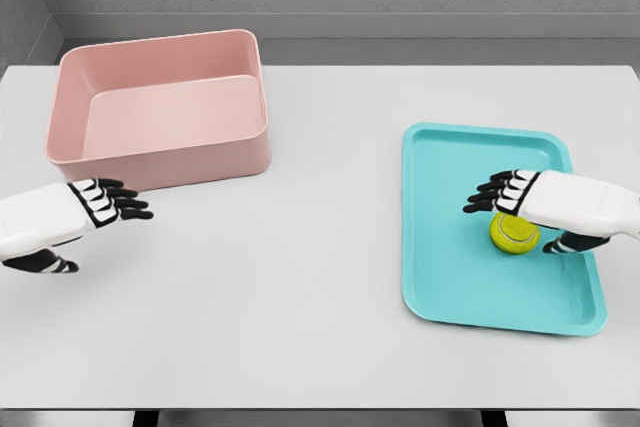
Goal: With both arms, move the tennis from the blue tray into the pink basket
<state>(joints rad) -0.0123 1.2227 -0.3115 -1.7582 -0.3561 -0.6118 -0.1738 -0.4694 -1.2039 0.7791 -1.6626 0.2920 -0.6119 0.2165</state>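
A yellow-green tennis ball (pixel 514 234) lies on the blue tray (pixel 450 277) at the right of the table. My right hand (pixel 520 215) reaches in from the right and hovers over the ball, fingers spread above it and thumb low on its right side; the ball is not gripped. The pink basket (pixel 160 112) stands at the back left, with nothing visible inside it. My left hand (pixel 95 222) is held over the table just in front of the basket's near wall, fingers extended and holding nothing.
The white table (pixel 300 277) runs between basket and tray. A grey wall rises behind the table's far edge.
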